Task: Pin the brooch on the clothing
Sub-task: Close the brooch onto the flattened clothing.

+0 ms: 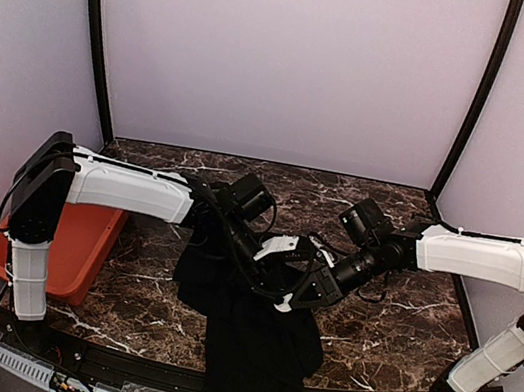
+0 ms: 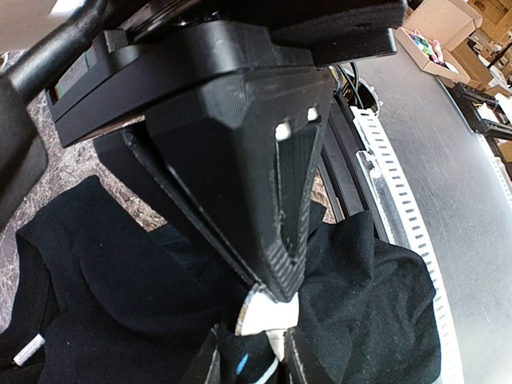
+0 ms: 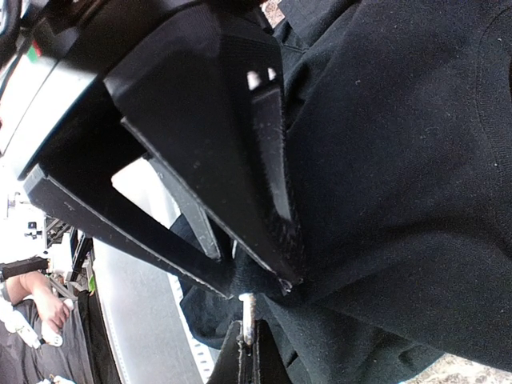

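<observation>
On tabletop [image 1: 391,326], top view: clothing [image 1: 254,357] bunched at centre, hanging over near edge. Left wrist: left end effector [image 2: 272,294] narrow, gripping fold of cloth. Right wrist: right end effector [image 3: 276,282] closed tight, pinching pale brooch. We judge pinning underway; next, push pin through fold.

Left pincer [image 2: 268,300] seemingly clamped, right pincer [image 3: 260,284] closed, both nearly touching.
</observation>
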Robot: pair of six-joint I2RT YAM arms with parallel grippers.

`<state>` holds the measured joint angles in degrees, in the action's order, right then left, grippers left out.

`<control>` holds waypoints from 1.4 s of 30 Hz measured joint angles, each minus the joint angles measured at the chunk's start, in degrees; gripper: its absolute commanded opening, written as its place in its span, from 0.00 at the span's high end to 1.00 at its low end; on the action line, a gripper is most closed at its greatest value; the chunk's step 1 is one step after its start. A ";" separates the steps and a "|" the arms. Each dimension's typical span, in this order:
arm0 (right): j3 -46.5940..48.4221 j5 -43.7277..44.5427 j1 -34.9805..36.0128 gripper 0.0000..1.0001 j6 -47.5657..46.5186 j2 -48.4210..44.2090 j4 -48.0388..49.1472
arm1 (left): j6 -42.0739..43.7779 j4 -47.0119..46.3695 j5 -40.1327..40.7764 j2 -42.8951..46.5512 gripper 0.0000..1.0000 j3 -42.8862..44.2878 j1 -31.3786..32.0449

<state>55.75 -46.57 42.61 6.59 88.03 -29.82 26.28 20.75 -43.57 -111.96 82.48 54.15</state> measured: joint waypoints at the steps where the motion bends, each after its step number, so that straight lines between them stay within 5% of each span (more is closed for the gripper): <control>1: 0.00 0.02 0.00 1.00 0.00 0.00 0.00 | -0.02 0.00 -0.02 0.00 0.74 0.00 0.00; 42: 0.00 3.61 -0.42 1.00 2.01 0.00 -1.57 | -2.32 1.81 12.98 -1.22 0.87 2.97 3.06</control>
<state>55.75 -42.96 42.19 8.60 88.03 -31.40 23.97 22.57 -30.59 -113.19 85.45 57.21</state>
